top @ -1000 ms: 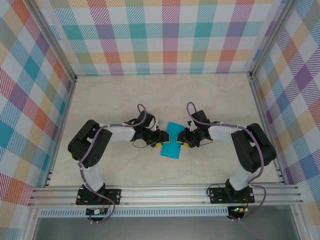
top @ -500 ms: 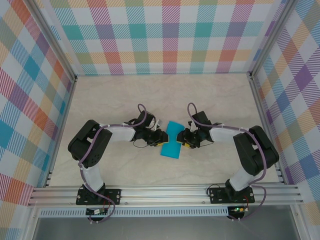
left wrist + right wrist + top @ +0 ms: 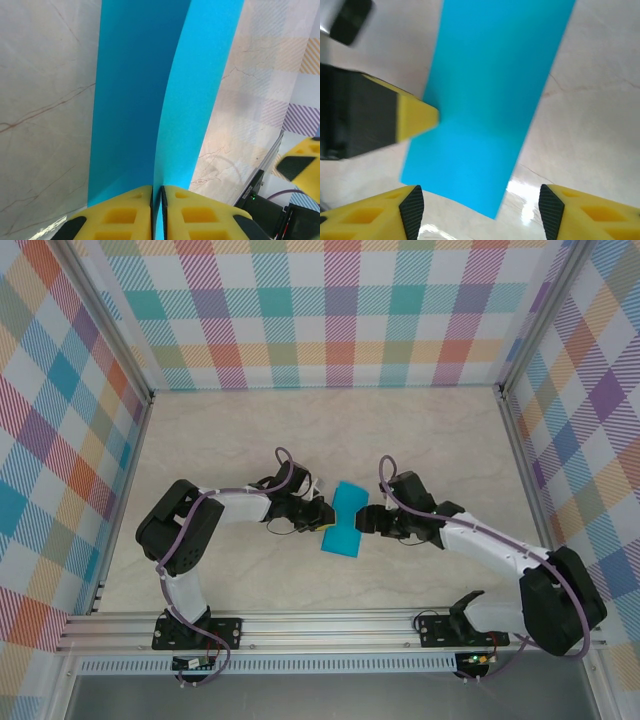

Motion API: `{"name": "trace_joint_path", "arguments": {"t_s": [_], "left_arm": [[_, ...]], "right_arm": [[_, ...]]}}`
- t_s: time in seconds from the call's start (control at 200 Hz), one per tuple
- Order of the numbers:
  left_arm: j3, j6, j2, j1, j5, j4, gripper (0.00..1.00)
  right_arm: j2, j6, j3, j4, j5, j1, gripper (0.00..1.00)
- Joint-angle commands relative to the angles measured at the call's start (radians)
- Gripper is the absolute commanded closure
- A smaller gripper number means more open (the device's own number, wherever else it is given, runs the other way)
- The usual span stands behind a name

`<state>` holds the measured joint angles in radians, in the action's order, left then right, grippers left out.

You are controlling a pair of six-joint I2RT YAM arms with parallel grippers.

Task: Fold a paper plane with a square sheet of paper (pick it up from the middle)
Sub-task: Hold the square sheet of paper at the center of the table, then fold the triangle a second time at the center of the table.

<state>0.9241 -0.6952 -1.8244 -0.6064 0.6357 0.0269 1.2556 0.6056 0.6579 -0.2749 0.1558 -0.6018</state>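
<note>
The square sheet of paper is bright cyan-blue and folded into a narrow strip near the table's middle. My left gripper is shut on its left edge. In the left wrist view the paper rises as two layers from between the closed yellow fingers. My right gripper stands open just right of the strip, apart from it. In the right wrist view the paper lies ahead of the spread yellow fingertips, with the left arm's yellow finger touching its left edge.
The marble-patterned tabletop is bounded by checked walls and an aluminium rail at the near edge. Both arm bases sit on that rail.
My left gripper has closed on the paper's edge. My right gripper has opened and risen, its arm stretching out lower and farther right.
</note>
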Motion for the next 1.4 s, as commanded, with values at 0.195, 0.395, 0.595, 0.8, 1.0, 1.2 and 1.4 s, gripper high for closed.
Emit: {"name": "trace_joint_path", "arguments": {"t_s": [0.195, 0.395, 0.595, 0.8, 1.0, 1.2, 1.4], "left_arm": [[0.033, -0.012, 0.036, -0.003, -0.021, -0.036, 0.87], [0.027, -0.015, 0.036, -0.003, -0.013, -0.035, 0.87], [0.029, -0.016, 0.028, -0.002, 0.000, -0.030, 0.87], [0.028, -0.016, 0.033, -0.003, -0.001, -0.030, 0.87], [0.029, -0.017, 0.028, -0.003, 0.005, -0.027, 0.87], [0.026, -0.014, 0.027, -0.003, 0.006, -0.027, 0.87], [0.029, -0.010, 0.030, -0.003, 0.002, -0.037, 0.87]], "right_arm": [[0.012, -0.054, 0.035, -0.045, -0.376, -0.338, 0.43], [0.140, -0.103, 0.127, -0.013, -0.602, -0.535, 0.38], [0.253, -0.139, 0.180, 0.027, -0.649, -0.598, 0.36], [0.320, -0.121, 0.198, 0.026, -0.720, -0.623, 0.36], [0.377, -0.132, 0.228, 0.044, -0.772, -0.635, 0.38], [0.409, -0.104, 0.243, 0.023, -0.802, -0.635, 0.49], [0.364, -0.095, 0.221, 0.012, -0.820, -0.635, 0.61]]}}
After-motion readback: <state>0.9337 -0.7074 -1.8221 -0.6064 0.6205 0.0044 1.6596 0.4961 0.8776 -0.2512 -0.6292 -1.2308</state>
